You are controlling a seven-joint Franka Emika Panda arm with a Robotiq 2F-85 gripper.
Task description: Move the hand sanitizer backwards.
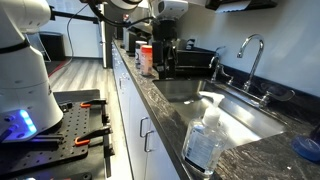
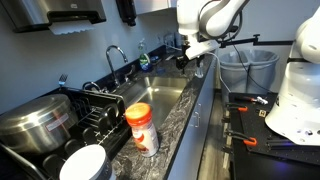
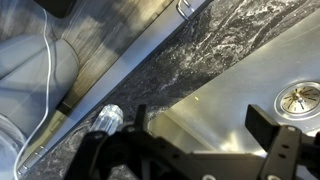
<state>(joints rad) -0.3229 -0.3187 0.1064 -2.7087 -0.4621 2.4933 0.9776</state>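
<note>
The sanitizer (image 1: 205,140) stood upright on the narrow strip of counter (image 1: 165,110) between the sink (image 1: 235,115) and the front edge, near a corner of the basin. That gave it little room on either side, so any move would likely have to run along the strip. In the wrist view part of its clear body showed from above, lying toward one finger rather than centred between the two. The gripper (image 3: 190,160) hung above with its jaws spread wide and nothing between them, clear of the bottle. It was probably being lined up over the bottle before coming down. In an exterior view the gripper (image 2: 190,56) was over the counter's far end, well apart from the orange container (image 2: 141,126), which stood at the opposite end beside the dish rack (image 2: 95,108). The grasp looked not yet begun.
</note>
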